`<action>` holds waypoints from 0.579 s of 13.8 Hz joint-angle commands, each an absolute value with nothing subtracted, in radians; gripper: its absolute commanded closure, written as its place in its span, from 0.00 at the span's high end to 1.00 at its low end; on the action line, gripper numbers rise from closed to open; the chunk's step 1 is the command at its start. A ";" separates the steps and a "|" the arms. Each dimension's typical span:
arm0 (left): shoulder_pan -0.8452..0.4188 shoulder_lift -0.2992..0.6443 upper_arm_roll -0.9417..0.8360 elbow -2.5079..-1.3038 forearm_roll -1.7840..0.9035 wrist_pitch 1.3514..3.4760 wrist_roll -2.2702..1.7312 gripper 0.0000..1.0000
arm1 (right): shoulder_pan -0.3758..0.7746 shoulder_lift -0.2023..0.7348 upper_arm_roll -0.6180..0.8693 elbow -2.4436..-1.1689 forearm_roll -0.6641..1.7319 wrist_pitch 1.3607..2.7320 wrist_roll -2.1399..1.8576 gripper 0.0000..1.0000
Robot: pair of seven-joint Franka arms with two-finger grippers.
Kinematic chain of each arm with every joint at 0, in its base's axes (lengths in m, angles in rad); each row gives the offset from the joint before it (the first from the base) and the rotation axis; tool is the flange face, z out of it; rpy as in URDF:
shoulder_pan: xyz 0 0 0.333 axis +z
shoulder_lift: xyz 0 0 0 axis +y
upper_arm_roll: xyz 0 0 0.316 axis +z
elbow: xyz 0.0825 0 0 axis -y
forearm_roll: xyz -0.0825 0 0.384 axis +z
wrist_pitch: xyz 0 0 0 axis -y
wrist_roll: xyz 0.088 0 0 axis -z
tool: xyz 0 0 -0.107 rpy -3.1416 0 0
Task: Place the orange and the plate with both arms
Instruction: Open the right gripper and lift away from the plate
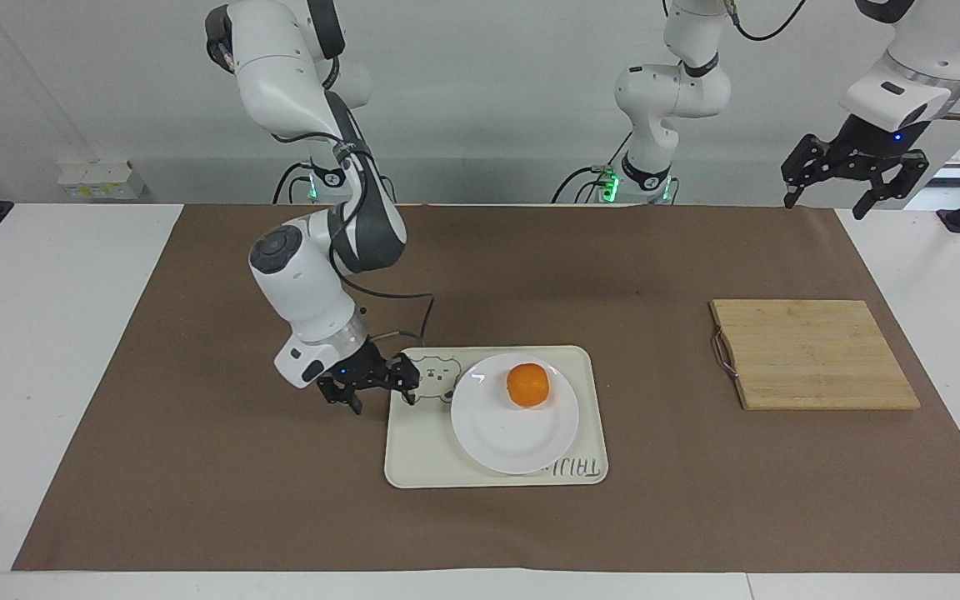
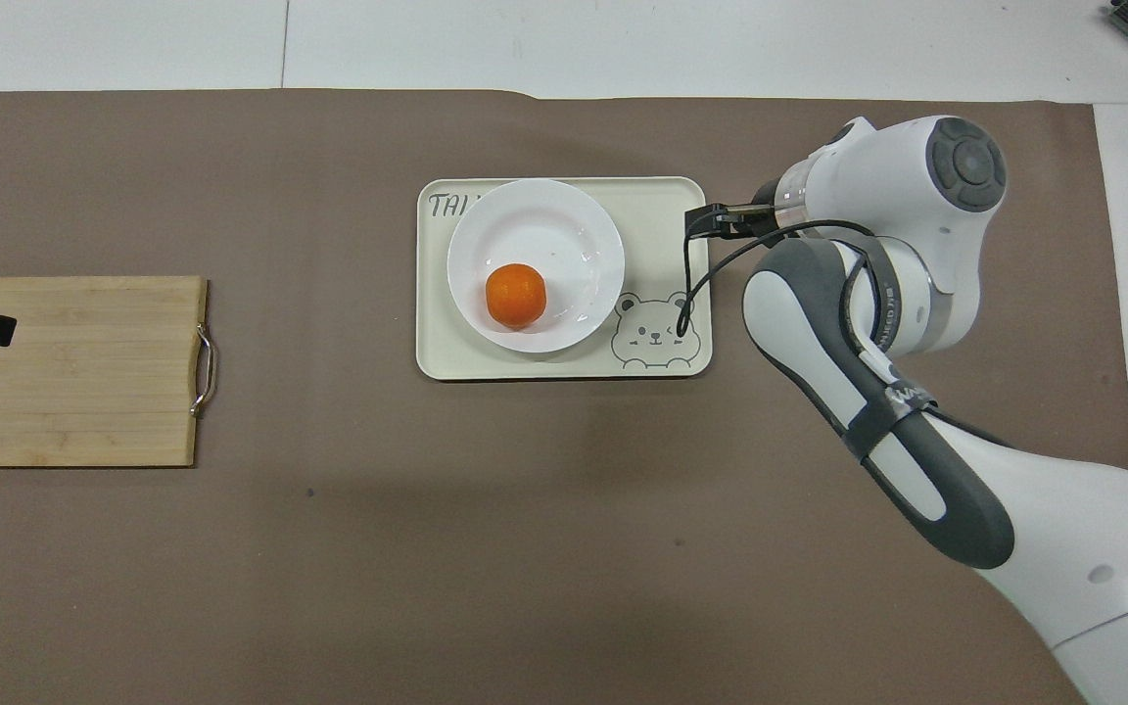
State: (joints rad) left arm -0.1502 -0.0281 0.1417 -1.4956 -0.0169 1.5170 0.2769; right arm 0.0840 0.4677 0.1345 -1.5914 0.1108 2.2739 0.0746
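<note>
The orange (image 1: 527, 384) lies in the white plate (image 1: 513, 437), on the side nearer the robots; it also shows in the overhead view (image 2: 515, 295). The plate (image 2: 535, 211) rests flat on a cream tray. My right gripper (image 1: 380, 390) is open and empty, low over the tray's edge toward the right arm's end, apart from the plate; the overhead view (image 2: 711, 220) shows it there too. My left gripper (image 1: 830, 198) is open and empty, raised high at the left arm's end of the table, and waits.
The cream tray (image 1: 413, 462) with a bear print sits mid-table on the brown mat; it also shows in the overhead view (image 2: 667, 196). A wooden board (image 1: 813, 354) with a metal handle lies toward the left arm's end, under the left gripper's tip in the overhead view (image 2: 74, 372).
</note>
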 commanded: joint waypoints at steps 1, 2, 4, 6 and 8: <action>-0.135 -0.029 0.129 -1.477 -0.002 1.494 0.288 1.00 | 0.023 0.411 0.149 -1.563 -0.036 2.136 0.084 1.00; -0.135 -0.029 0.129 -1.477 -0.002 1.494 0.288 1.00 | 0.011 0.388 0.147 -1.554 -0.087 2.082 0.065 1.00; -0.135 -0.029 0.129 -1.477 -0.002 1.494 0.288 1.00 | -0.015 0.345 0.146 -1.549 -0.123 2.001 0.012 1.00; -0.135 -0.029 0.129 -1.477 -0.002 1.494 0.288 1.00 | -0.060 0.293 0.147 -1.549 -0.121 1.912 0.011 1.00; -0.135 -0.029 0.130 -1.477 -0.002 1.494 0.288 1.00 | -0.084 0.217 0.146 -1.549 -0.103 1.818 0.020 1.00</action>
